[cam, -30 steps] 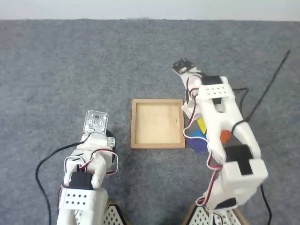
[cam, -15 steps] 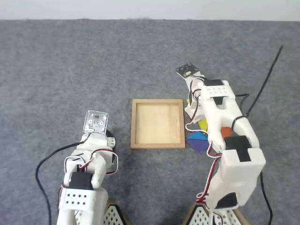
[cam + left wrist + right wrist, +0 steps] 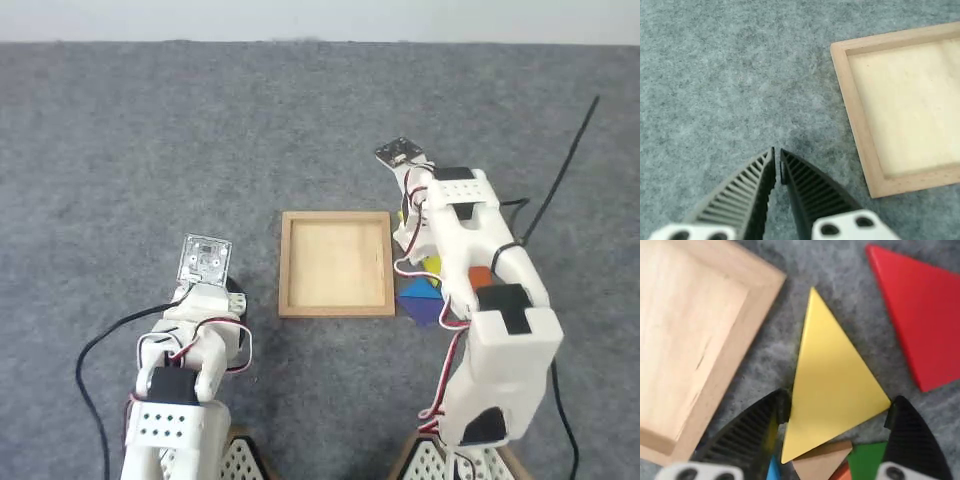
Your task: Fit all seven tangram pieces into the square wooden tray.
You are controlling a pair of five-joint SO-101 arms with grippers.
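right gripper (image 3: 839, 409) straddling yellow triangle (image 3: 832, 380), spread | left gripper (image 3: 776, 152) sitting pressed together | risk: finger slipping off corner, triangle twisting

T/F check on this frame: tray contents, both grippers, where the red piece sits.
1. The tray holds no pieces. True.
2. The left gripper is open. False: it is shut, over bare carpet.
3. The right gripper is open, with one finger on each side of the yellow triangle. True.
4. The red piece lies in the tray. False: it lies on the carpet, outside the tray.
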